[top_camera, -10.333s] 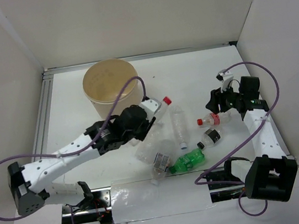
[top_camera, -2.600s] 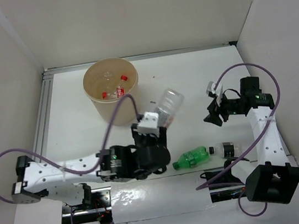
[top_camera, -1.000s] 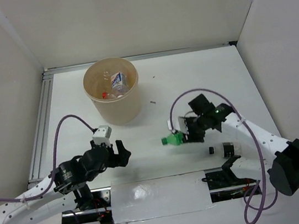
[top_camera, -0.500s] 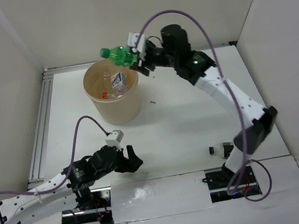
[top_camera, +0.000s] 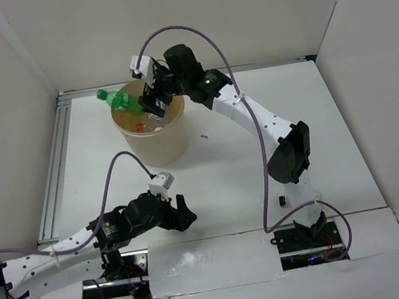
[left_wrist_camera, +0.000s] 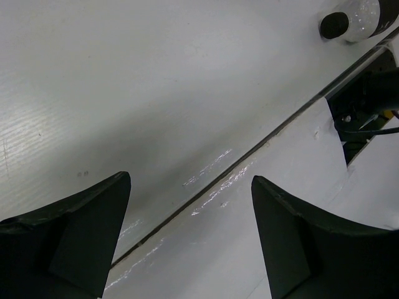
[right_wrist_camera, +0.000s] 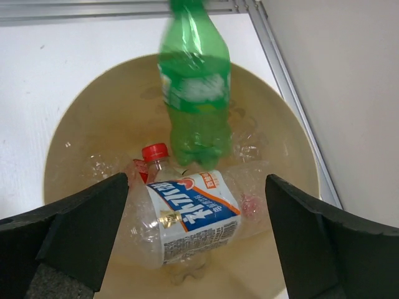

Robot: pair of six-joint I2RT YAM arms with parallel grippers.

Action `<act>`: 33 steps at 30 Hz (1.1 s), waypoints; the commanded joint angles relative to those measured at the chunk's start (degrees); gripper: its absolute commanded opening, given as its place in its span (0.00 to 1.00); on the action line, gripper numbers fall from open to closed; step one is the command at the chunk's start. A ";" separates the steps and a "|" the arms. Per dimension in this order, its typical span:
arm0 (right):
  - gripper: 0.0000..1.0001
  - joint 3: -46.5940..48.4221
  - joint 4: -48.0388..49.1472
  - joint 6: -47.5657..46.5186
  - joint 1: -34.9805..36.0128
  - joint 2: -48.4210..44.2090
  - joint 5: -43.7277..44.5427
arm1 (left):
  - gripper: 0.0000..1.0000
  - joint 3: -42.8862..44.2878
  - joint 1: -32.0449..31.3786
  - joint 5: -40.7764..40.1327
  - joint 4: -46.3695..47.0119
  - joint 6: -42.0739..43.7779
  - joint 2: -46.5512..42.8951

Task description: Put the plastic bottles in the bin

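Observation:
My right gripper (top_camera: pixel 151 103) hangs over the tan bin (top_camera: pixel 158 146), open. In the right wrist view the right gripper (right_wrist_camera: pixel 196 182) has both fingers spread wide and touches nothing. The green bottle (right_wrist_camera: pixel 194 93) is loose beyond the fingers, tilted over the bin's far rim (right_wrist_camera: pixel 298 140). From above, the green bottle (top_camera: pixel 120 101) lies across the bin's left rim. Inside lie a clear bottle (right_wrist_camera: pixel 193 215) with a blue, white and orange label and a red-capped bottle (right_wrist_camera: pixel 154 153). My left gripper (top_camera: pixel 182 216) is open and empty low over the table front. A black-capped bottle (left_wrist_camera: pixel 354 15) lies ahead of it.
The black-capped bottle (top_camera: pixel 282 201) rests by the right arm's base, partly hidden behind that arm. A taped seam (left_wrist_camera: pixel 212 187) crosses the table under the left gripper (left_wrist_camera: pixel 191 180). White walls close the table in, with a metal rail (top_camera: pixel 56 162) along the left side.
The right arm carried the green bottle up from the table to the bin, moved further left over it, and opened; the bottle is free now. The left arm edged right.

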 commanded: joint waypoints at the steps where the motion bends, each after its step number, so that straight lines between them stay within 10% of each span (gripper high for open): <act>1: 0.98 1.68 0.45 3.22 -1.26 -6.52 -1.40 | 0.90 4.81 -0.38 1.83 6.34 4.98 4.50; 8: 0.89 -5.69 -0.70 6.82 -9.14 -19.07 -2.72 | 0.92 14.99 -5.56 0.16 9.69 11.40 19.70; 10: 0.61 -10.43 -1.31 7.52 -13.02 -25.55 -2.72 | 0.92 17.82 -8.01 -1.42 11.09 12.81 23.39; 11: 0.24 -16.72 -1.31 9.26 -17.48 -28.03 -2.72 | 0.93 19.31 -8.64 -2.04 11.80 13.95 25.24; 13: 0.00 -23.61 -2.36 9.28 -23.12 -35.83 -2.72 | 0.93 24.06 -9.35 -2.04 13.64 15.01 31.12; 15: 0.07 -32.93 -4.38 9.28 -32.52 -40.51 -4.65 | 0.94 29.50 -10.05 -0.64 16.37 17.38 37.71; 17: 0.37 -40.20 -8.77 7.53 -40.16 -46.04 -10.43 | 0.96 33.37 -10.67 1.02 17.60 19.48 42.46; 18: 0.72 -41.99 -10.00 7.52 -48.90 -47.64 -12.63 | 0.96 37.39 -10.67 1.82 18.21 20.19 44.83; 20: 0.92 -44.28 -15.71 4.30 -57.65 -50.54 -19.48 | 0.96 41.28 -10.67 4.44 19.09 21.95 51.95; 25: 0.95 -45.09 -31.26 -10.03 -76.56 -51.70 -33.38 | 0.97 51.11 -11.19 10.52 23.49 32.14 64.08; 33: 0.86 -43.42 -39.02 -13.75 -76.59 -50.21 -37.78 | 0.94 55.01 -11.19 13.96 26.48 39.01 74.38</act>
